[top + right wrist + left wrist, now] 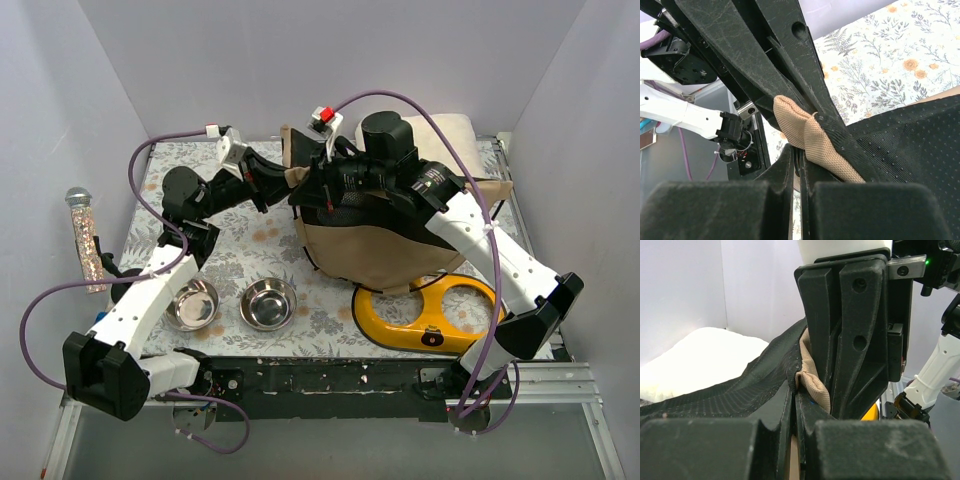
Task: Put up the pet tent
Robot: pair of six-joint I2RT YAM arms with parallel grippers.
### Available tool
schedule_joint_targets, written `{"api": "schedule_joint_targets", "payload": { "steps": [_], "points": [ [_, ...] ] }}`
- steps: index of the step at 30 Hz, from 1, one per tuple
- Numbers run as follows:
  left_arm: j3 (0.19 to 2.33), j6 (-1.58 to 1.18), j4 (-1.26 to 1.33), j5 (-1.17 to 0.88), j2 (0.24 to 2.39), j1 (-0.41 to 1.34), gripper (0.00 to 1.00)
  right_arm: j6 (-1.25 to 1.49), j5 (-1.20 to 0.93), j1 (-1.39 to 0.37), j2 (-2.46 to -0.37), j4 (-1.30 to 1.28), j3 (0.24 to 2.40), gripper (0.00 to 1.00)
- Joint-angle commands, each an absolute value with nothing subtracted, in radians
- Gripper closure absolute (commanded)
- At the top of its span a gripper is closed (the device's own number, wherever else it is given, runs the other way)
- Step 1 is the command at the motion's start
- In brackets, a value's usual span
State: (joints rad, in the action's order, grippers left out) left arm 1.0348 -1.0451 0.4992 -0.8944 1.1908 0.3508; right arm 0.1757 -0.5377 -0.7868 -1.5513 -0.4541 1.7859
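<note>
1. While the pet tent (385, 255) is lying collapsed at the back right of the counter (250, 250), its upper edge is being held clear of the surface by both arms.
2. Its tan hem (812, 385), where the black lining is meeting it, is being gripped by the left end effector (795, 407), jaws shut on the fabric.
3. Same hem is being pinched by the right end effector (797, 160), also shut on it; the two grips are touching, tip against tip.
4. Judgement: one spot is being shared so the hem can be handed over to the left end effector and the fabric opened into shape. Set-up is being judged barely begun.
5. Cushion (450, 128) is being left behind the tent, bowl stand (420, 318) just in front, and steel bowls (268, 303) well apart to the left, presumably outside the working area.
6. Risk being noted: the thin hem may be pulled out of one grip under uneven tension.
</note>
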Motion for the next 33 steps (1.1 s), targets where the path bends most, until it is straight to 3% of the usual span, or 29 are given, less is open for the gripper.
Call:
{"api": "schedule_joint_targets", "payload": {
  "steps": [1,5,12,14,18,33],
  "points": [
    [1.002,-1.09,0.433,-0.95,1.154,0.374,1.0,0.14,-0.456,-0.765,-1.513,-0.262,1.836,0.99],
    [1.011,-1.265,0.436,-0.898,1.187,0.362,1.0,0.114,-0.425,-0.765,-1.509,-0.271,1.827,0.98],
    [0.974,-1.387,0.443,-0.853,1.195,0.342,1.0,0.083,-0.39,-0.765,-1.485,-0.298,1.79,0.71],
    [0.973,-1.399,0.439,-0.848,1.195,0.33,1.0,0.083,-0.39,-0.765,-1.468,-0.307,1.769,0.57],
    [0.968,-1.471,0.437,-0.813,1.219,0.292,1.0,0.061,-0.397,-0.765,-1.434,-0.33,1.729,0.44],
    [1.014,-1.784,0.177,-0.692,1.472,-0.075,1.0,-0.187,-0.186,-0.758,-1.322,-0.492,1.759,0.26]
  ]
}}
